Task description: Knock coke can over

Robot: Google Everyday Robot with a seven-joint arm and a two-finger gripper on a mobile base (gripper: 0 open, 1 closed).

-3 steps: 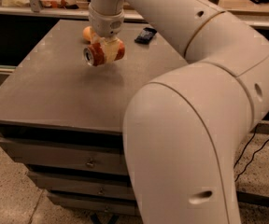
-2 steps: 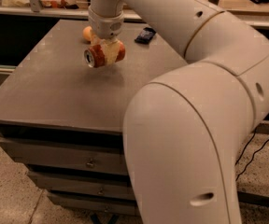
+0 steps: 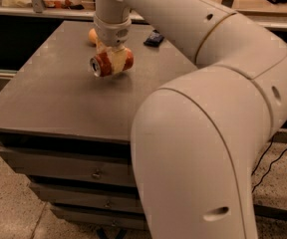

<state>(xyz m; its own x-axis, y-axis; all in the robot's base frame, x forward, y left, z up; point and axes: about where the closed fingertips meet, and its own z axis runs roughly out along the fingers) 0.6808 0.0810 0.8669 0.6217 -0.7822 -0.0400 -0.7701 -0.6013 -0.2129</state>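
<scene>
- One flat, grey-brown tabletop [image 3: 59, 98] fills the left and middle of the view. It is the top of a low cabinet, with stacked drawers [image 3: 59, 166] beneath it; the upper one has a small knob [image 3: 96, 174].
- Speckled pale floor [image 3: 9, 203] shows at the lower left. Black cables [image 3: 278, 158] run down to the floor at the right.
- Behind the cabinet runs a long ledge [image 3: 24, 11] with blurred items on it, too indistinct to name.
- The robot's bulky white arm [image 3: 208, 113] takes up the whole right half of the view. It hides the right side of the tabletop and reaches over to its far part.
- The gripper [image 3: 112, 63] hangs at the end of that arm, over the far part of the top. Its cream fingers [image 3: 116, 58] are closed around the coke can [image 3: 103, 63].
- The coke can lies on its side in that grasp, with its silver end facing left. It is low over the surface with a shadow right under it; whether it touches the top cannot be told.
- An orange fruit [image 3: 92, 36] sits just behind the gripper, partly hidden by the wrist.
- A flat dark packet [image 3: 154, 38] lies farther right on the far part of the top, close to the arm.
</scene>
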